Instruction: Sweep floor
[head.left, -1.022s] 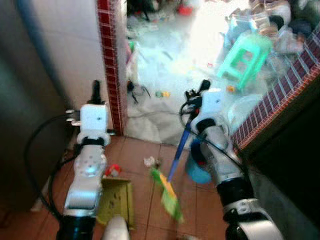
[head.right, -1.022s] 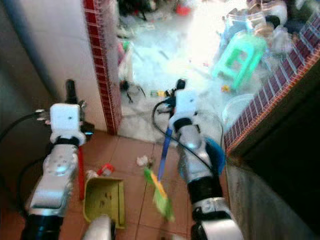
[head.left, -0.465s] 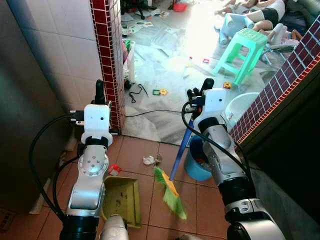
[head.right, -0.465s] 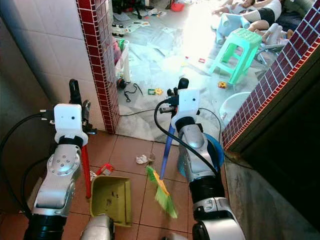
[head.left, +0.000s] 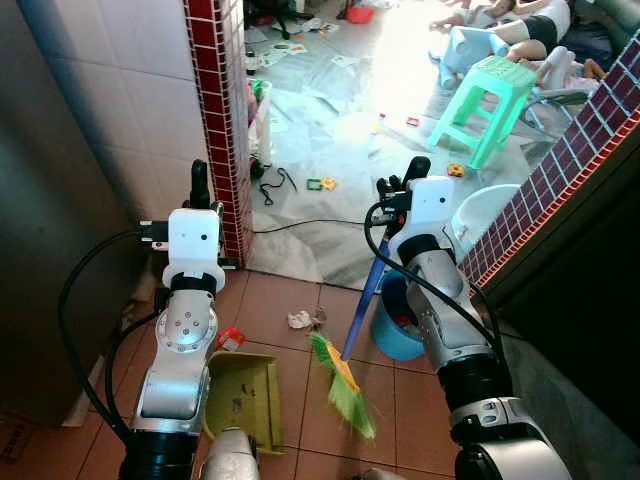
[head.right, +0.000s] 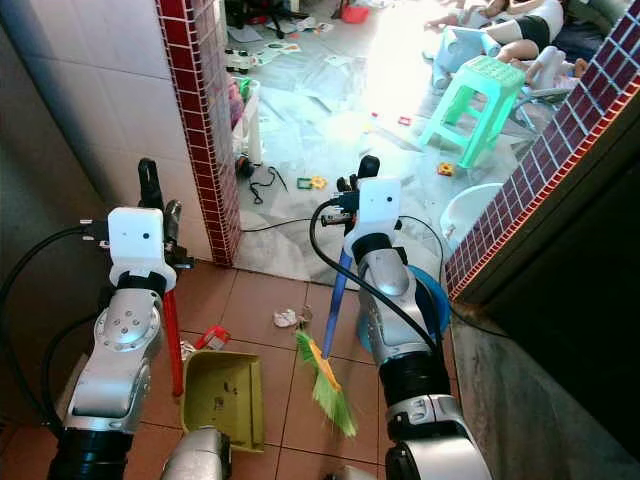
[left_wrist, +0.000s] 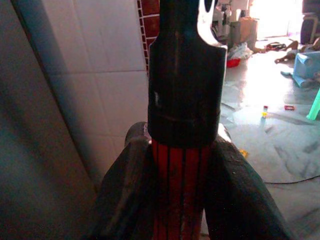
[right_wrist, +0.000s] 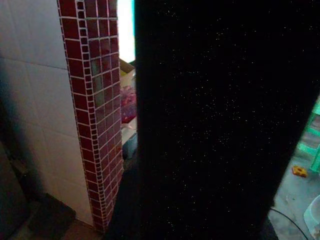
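Broom (head.left: 345, 372) first: its blue handle slants from the right gripper (head.left: 392, 190) down toward the robot's left, so the long axis runs from the raised hand, back toward the body, to the green and yellow bristles resting on the terracotta tile floor (head.left: 290, 300) nearer the robot. The right gripper's fingers are wrapped around the top of that handle, though the right wrist view is mostly a black shape up close, so how tightly they close I cannot tell from there. The left gripper (head.right: 155, 205) is clamped on a red handle (head.right: 171, 340) that stands nearly upright and runs down to the yellow-green dustpan (head.right: 222, 398) lying on the tiles just beside the bristles. The left wrist view makes this grip plain: two black fingers (left_wrist: 125, 200) press either side of the ribbed red shaft under a dark cap. A scrap of crumpled litter (head.left: 298, 320) lies on the tiles ahead of the broom head. A blue bucket (head.left: 395, 335) sits behind the handle, a red brick pillar (head.left: 215, 120) stands to the left, and a green stool (head.left: 490, 100) is farther off on the pale floor.
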